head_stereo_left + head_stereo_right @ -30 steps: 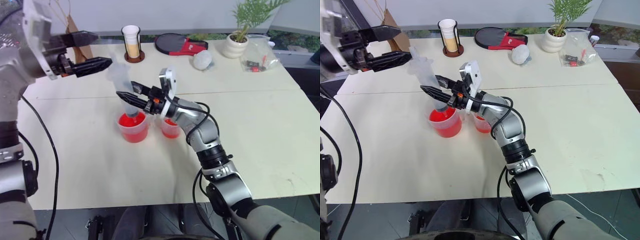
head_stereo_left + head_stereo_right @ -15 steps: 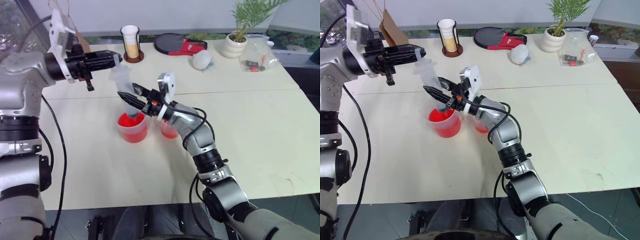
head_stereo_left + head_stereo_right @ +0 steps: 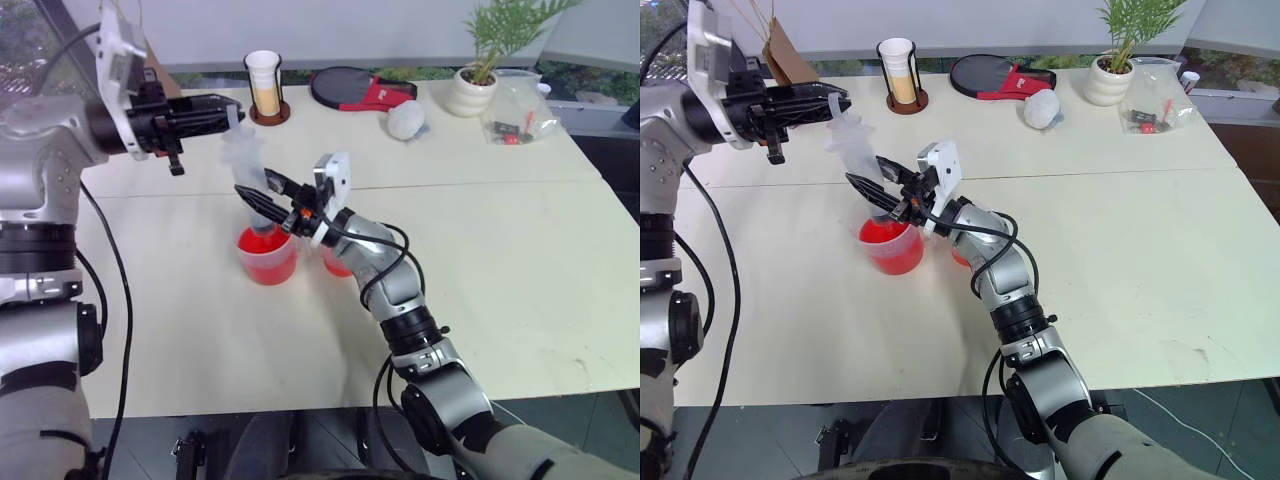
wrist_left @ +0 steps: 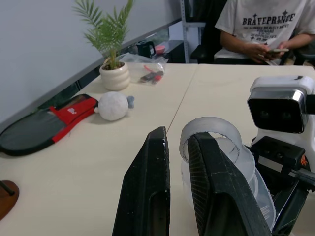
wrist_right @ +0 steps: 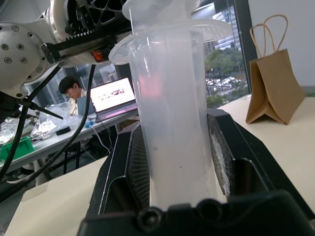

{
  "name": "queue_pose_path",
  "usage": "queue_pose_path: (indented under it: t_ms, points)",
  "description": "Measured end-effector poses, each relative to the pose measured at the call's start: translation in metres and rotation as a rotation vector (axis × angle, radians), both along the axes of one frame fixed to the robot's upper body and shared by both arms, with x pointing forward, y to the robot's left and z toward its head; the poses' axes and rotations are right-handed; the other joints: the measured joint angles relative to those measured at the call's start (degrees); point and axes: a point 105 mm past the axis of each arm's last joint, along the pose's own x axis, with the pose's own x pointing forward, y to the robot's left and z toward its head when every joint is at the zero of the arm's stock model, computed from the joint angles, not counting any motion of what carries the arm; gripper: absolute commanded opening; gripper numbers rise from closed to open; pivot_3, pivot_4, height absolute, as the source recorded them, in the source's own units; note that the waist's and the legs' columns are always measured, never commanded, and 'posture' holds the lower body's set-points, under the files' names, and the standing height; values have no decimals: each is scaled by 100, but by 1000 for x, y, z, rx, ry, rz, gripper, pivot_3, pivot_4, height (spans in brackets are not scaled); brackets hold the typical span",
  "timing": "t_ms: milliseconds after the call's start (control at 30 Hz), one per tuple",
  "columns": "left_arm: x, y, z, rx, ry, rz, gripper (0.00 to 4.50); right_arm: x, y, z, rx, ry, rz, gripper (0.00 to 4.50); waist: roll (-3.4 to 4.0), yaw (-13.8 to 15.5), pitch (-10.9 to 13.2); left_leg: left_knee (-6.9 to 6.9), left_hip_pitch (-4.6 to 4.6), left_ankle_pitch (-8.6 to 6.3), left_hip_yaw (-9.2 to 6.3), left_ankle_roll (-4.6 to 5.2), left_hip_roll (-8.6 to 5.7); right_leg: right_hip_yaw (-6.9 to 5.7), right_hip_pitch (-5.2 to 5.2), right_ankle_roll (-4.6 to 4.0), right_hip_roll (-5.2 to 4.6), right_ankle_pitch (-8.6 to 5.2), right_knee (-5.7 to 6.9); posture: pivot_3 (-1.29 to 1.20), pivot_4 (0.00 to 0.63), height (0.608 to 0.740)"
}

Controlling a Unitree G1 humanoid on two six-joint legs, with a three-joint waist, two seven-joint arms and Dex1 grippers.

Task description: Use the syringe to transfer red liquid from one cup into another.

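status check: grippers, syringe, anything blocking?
Right gripper shut on the syringe barrel, tip in the larger cup. Left gripper shut on the plunger top. Smaller cup close beside; nothing blocking.

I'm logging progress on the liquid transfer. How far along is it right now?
Already done: the right gripper is shut on the syringe, whose tip sits in the larger cup of red liquid.

In hand: the left gripper is closed on the plunger top.

Left: drawing liquid up, then emptying it into the smaller cup.
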Motion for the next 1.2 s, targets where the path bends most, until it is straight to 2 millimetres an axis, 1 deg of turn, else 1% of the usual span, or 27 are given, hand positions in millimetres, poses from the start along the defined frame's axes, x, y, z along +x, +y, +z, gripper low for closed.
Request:
queue_pose_path:
  t_ms: [300, 367, 400, 533, 600, 633, 733, 800, 867, 967, 1067, 1133, 1200]
  points:
    - [1, 3, 8, -10, -6, 2, 590, 1, 1, 0, 0, -4, -1, 1363, 0, -4, 0, 0, 0, 0, 0, -1, 1, 0, 0, 0, 1, 0, 1, 0, 150, 739]
    - [1, 4, 8, -6, -6, 8, 1108, 1, 1, -1, -1, -2, -1, 1363, 0, -6, 0, -1, 0, 1, 0, -1, 1, 0, -1, 0, 1, 0, 1, 0, 150, 739]
    - [1, 7, 9, -1, -6, 18, 1449, 1, 2, -2, -4, -4, 3, 1363, 0, -8, 0, -1, 0, 1, 0, -1, 1, 0, -1, 0, 2, 0, 1, 0, 150, 739]
    - [-2, 25, 14, 2, -22, 85, 3341, 1, 6, 2, 3, 23, 24, 1363, 0, -37, 0, -4, 0, 1, -1, -1, 4, 1, -3, 0, 3, 0, 1, 0, 150, 739]
    - [-8, 38, 9, 12, -12, 123, 3341, 4, 3, 10, 25, 59, 30, 1363, 1, -63, 1, -6, 0, 1, -1, -1, 4, 2, -3, 0, 2, 0, 1, 0, 150, 739]
    - [-11, 43, 4, 24, 0, 139, 3341, 6, -2, 16, 43, 70, 22, 1363, 1, -74, 1, -5, 0, 1, -4, -2, 5, 1, -2, 0, 3, 0, 1, 0, 150, 739]
    - [-17, 58, -25, 34, 106, 175, 3341, 4, -17, 47, 111, 37, 11, 1363, 4, -56, 2, -3, 0, 1, -12, -2, 5, 3, -8, -1, 4, 0, 0, 0, 150, 739]
    - [-21, 62, -38, 26, 160, 184, 3341, -2, -19, 62, 141, 13, 23, 1363, 3, -39, 2, -3, 0, 1, -12, -2, 5, 3, -15, -1, 5, 0, 0, 0, 150, 739]
    - [-25, 65, -43, 16, 174, 202, 3341, -4, -18, 63, 149, 30, 35, 1363, 3, -18, 2, -4, 0, 0, -8, -2, 5, 7, -19, -1, 4, 0, 0, 0, 150, 739]
    - [-24, 72, -45, -26, 171, 250, 3341, -2, -18, 61, 151, 67, 33, 1363, 3, 17, 2, -4, 0, 1, -7, -3, 5, 9, -26, -2, 4, 0, 0, 0, 150, 739]
    - [-21, 72, -43, -66, 160, 266, 3341, -1, -20, 61, 161, 94, 29, 1363, 2, 35, 1, -2, 0, 2, -7, -4, 3, 9, -24, -2, 1, 0, 0, 0, 150, 739]
    - [-18, 68, -46, -90, 165, 257, 3341, 2, -29, 71, 185, 105, 11, 1363, 2, 43, 1, -2, 0, 2, -7, -4, 3, 9, -24, -2, 1, 0, 0, 0, 150, 739]
    - [-16, 63, -47, -104, 168, 243, 3341, 4, -44, 88, 208, 80, -21, 1363, 1, 45, 1, -2, 0, 2, -8, -4, 3, 9, -23, -3, 1, 0, 0, 0, 150, 739]
